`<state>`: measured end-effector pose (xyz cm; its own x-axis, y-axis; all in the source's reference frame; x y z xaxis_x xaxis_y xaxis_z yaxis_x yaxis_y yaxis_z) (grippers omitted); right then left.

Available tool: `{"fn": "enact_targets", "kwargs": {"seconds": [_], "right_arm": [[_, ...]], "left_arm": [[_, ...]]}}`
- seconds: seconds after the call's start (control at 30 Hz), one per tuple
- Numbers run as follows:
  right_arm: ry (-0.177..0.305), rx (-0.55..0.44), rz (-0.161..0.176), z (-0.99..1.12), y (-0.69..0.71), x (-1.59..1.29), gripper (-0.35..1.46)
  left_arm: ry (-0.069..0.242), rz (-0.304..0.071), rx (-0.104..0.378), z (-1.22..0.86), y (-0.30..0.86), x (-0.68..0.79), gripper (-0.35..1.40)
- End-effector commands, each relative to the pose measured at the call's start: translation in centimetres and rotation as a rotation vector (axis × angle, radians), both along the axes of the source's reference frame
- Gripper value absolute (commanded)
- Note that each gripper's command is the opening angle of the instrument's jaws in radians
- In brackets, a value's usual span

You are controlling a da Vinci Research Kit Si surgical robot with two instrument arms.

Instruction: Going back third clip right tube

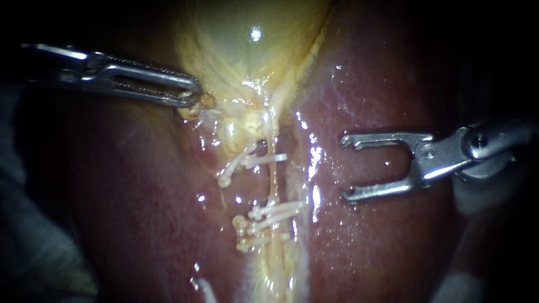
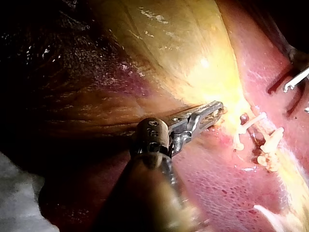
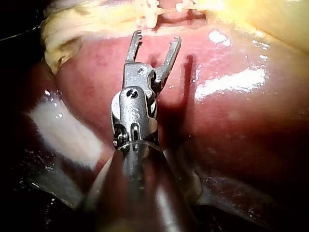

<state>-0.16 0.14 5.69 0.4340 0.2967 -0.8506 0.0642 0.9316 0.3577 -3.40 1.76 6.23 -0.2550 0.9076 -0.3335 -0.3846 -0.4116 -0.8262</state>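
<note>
Dark edges frame the glistening liver (image 1: 393, 235). Our right instrument (image 1: 347, 167) hangs over it, claw spread wide and empty, pointing at the white clips (image 1: 264, 216) on the pale tube (image 1: 273, 185), which runs crosswise to it. Beyond the tube, our left instrument (image 1: 193, 98) has its claw clamped on the gallbladder (image 1: 252, 56). Backing straight out along the right shaft looks unobstructed.

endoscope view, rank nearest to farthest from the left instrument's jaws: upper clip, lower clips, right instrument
1. upper clip, just below and right of the left instrument, whose jaws grip the gallbladder.
2. lower clips, further down the middle.
3. right instrument, far right, jaws open.
</note>
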Motion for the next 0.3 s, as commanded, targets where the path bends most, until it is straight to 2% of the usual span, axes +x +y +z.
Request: {"fn": "enact_targets", "kwargs": {"seconds": [0.03, 0.3], "right_arm": [[0.000, 0.000, -0.001, 0.00, 0.00, 0.00, 0.50], [-0.001, 0.000, 0.000, 0.00, -0.01, 0.02, 0.50]], "left_arm": [[-0.001, 0.000, 0.001, 0.01, 0.00, 0.01, -0.35], [-0.001, 0.004, 0.003, -0.01, 0.00, 0.06, -0.35]]}}
